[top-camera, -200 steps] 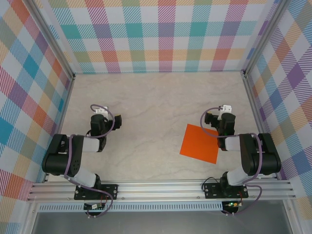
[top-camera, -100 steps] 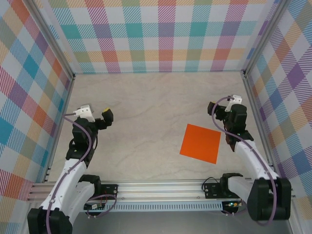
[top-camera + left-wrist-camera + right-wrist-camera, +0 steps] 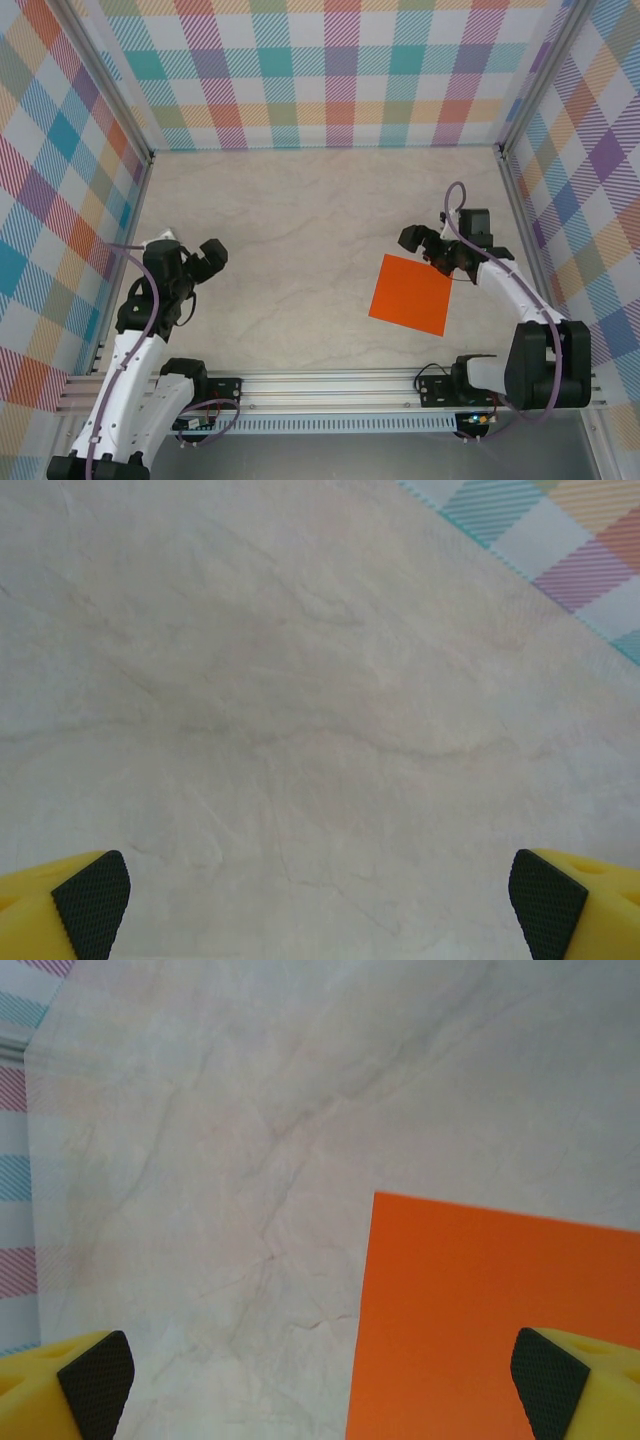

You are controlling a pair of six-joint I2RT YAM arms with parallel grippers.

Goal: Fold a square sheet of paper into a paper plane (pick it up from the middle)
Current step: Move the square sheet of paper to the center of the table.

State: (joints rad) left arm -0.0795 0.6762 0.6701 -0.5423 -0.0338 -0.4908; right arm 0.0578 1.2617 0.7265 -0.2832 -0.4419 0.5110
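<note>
The square sheet of paper [image 3: 410, 294] lies flat on the table [image 3: 300, 200] with no crease, bend or lifted corner that I can make out, so by my reading no fold has been made and the sheet has not yet been picked up. The whole task is ahead: the grasp from the middle, then every fold that turns the square into a pointed plane.

Seen from above, the right gripper [image 3: 422, 250] hovers just past the sheet's far corner, with the paper lying beneath it and back toward the arm's base. In the right wrist view the orange fills the space below and toward the right-hand finger [image 3: 545, 1380]. One straight edge runs up between the two pads, and bare table lies toward the other finger. The jaws stand wide apart with nothing between them (whether the pads are close to the surface is hard to judge from here). The gripper sits over the sheet's edge, not its middle, so I judge it has some way to travel inward before a central pick.

The left gripper [image 3: 210, 258] is likewise spread wide and empty, with the marbled tabletop ahead of its pads in its own view. The sheet is well apart from it, off toward the other arm.
</note>
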